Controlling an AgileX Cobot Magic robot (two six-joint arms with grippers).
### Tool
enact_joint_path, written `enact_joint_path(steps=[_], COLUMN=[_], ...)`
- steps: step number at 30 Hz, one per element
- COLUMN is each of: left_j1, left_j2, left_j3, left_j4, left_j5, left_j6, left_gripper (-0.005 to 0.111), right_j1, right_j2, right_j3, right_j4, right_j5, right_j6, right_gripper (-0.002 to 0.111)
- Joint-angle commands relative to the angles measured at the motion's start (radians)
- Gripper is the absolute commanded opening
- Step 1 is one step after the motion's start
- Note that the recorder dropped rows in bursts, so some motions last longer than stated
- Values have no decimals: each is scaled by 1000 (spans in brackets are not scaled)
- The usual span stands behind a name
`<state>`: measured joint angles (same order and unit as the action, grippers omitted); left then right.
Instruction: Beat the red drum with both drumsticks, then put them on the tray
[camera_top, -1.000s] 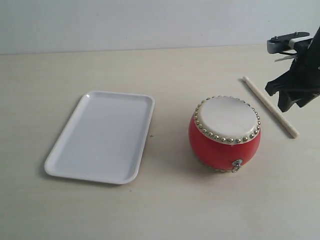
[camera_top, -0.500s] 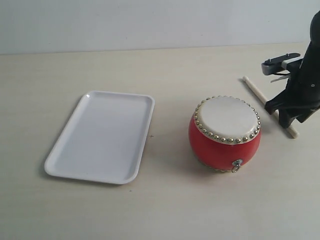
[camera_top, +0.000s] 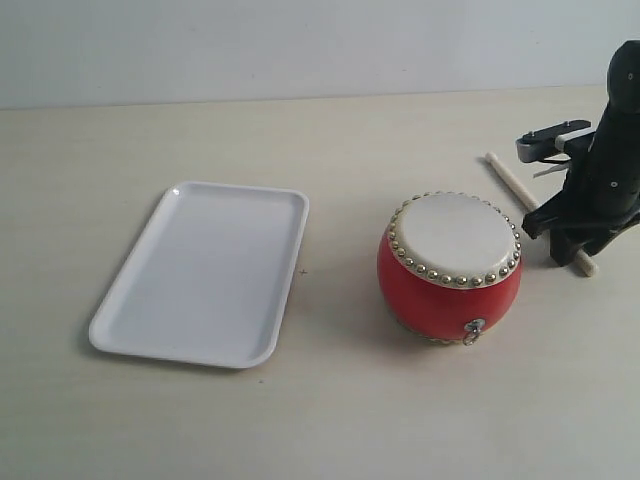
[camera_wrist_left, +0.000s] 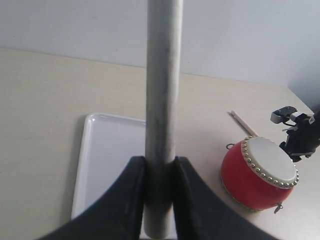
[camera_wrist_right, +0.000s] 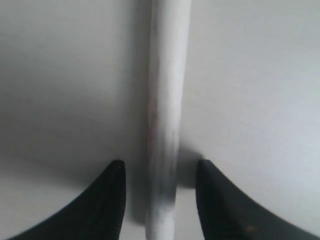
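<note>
Right gripper (camera_wrist_right: 160, 165) lowered astride slender pale wooden drumstick (camera_wrist_right: 167, 75), fingers (camera_wrist_right: 112, 200) released, grasp seemingly next; left gripper (camera_wrist_left: 160, 167) clenches the second drumstick (camera_wrist_left: 164, 75).

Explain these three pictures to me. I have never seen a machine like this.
This is a robot with two arms. Each arm ends in a two-fingered tool and carries a small camera at its wrist.

One picture comes from a camera off the arms. It shows a table with a white tray, a red drum, and the right tool low over a loose drumstick lying beside the drum.

The right wrist picture shows that tool open, with a finger on either side of the stick and not gripping it.

The left wrist picture shows the left tool closed on the other drumstick, with the tray and drum beyond.
</note>
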<state>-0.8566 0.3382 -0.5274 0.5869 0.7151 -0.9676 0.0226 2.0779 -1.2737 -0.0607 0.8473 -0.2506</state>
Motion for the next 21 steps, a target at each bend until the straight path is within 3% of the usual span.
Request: enact_joint_path(steps=[1, 6, 11, 16, 21], left_j1=[3, 3, 3, 3, 0], left_j2=[0, 0, 0, 0, 72], left_j3=[4, 4, 4, -17, -111], left_j4=[-2, -2, -5, -5, -8], left_j5=[-8, -8, -3, 55, 277], left_j6=[-5, -5, -5, -19, 52], left_gripper=[0, 0, 0, 0, 0], right_j1=[1, 1, 1, 1, 1], right_j2=[11, 15, 15, -25, -155], right_j3=[0, 0, 0, 0, 0], right_j4=[-8, -10, -54, -98, -96], right_j5=[-16, -22, -22, 7, 67], right_j6=[20, 47, 121, 159, 153], right_gripper=[39, 28, 0, 0, 0])
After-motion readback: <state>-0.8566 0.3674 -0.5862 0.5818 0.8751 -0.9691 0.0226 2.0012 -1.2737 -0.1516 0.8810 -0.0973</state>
